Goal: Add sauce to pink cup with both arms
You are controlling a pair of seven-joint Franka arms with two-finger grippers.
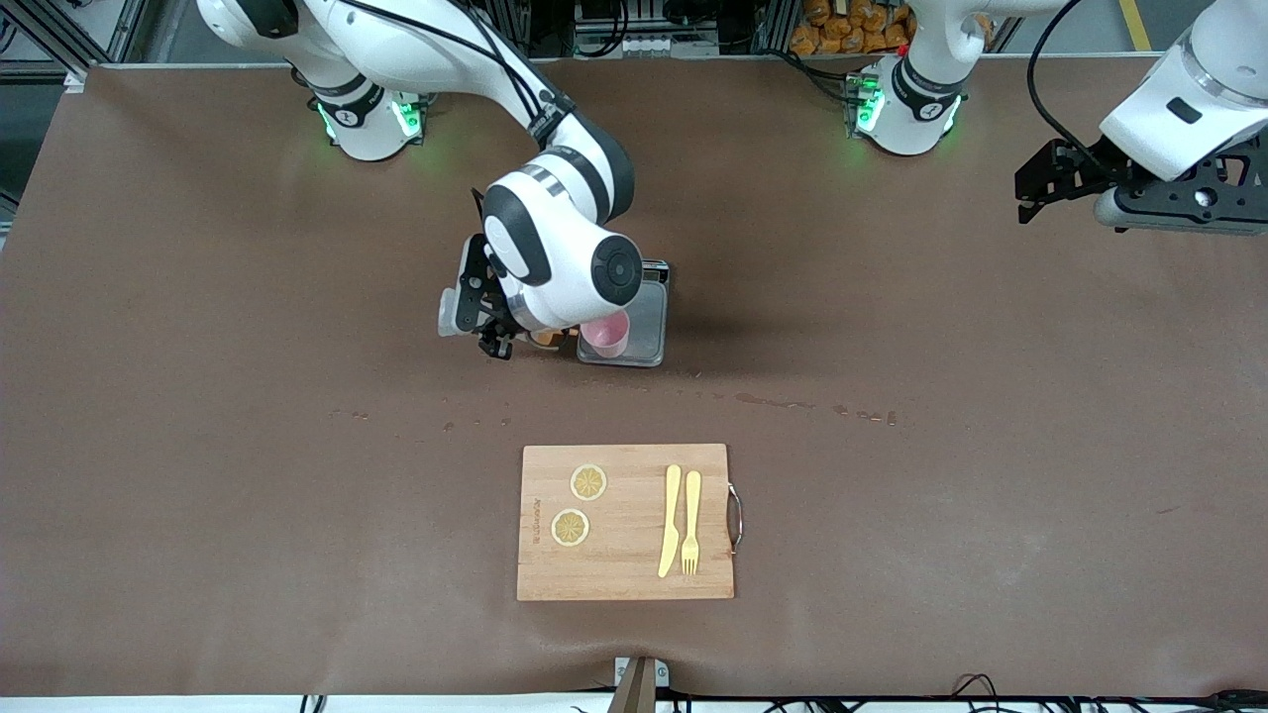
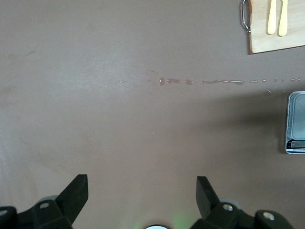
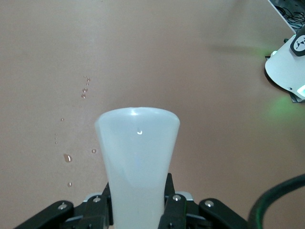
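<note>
While the right arm reaches from its base to mid-table in the front view, its gripper (image 1: 495, 332) hangs just beside the scale (image 1: 644, 332), on the side toward the right arm's end of the table. An orange bit of the bottle's cap (image 1: 543, 338) shows under the wrist, touching or nearly touching the rim of the pink cup (image 1: 605, 336); which, I cannot tell. The cup stands upright on the scale's plate, at the edge nearer the camera. The left gripper (image 1: 1030, 193) waits in the air over bare table at the left arm's end, well apart from the scale. Nearer the camera lies a board (image 1: 625, 522) with two lemon slices (image 1: 588, 482), a knife (image 1: 671, 520) and a fork (image 1: 690, 522). Spilled drops (image 1: 792, 402) dot the table between scale and board.

From the left wrist, the left gripper (image 2: 142, 193) has its fingers spread wide with nothing between them, over bare table. The drops (image 2: 200, 81), a corner of the board (image 2: 276, 33) and the scale (image 2: 296, 121) show farther off.

From the right wrist, the right gripper (image 3: 138, 200) pinches the bottle (image 3: 137, 157) across its body, the whitish base filling the middle. Drops (image 3: 67, 157) lie on the table below.
</note>
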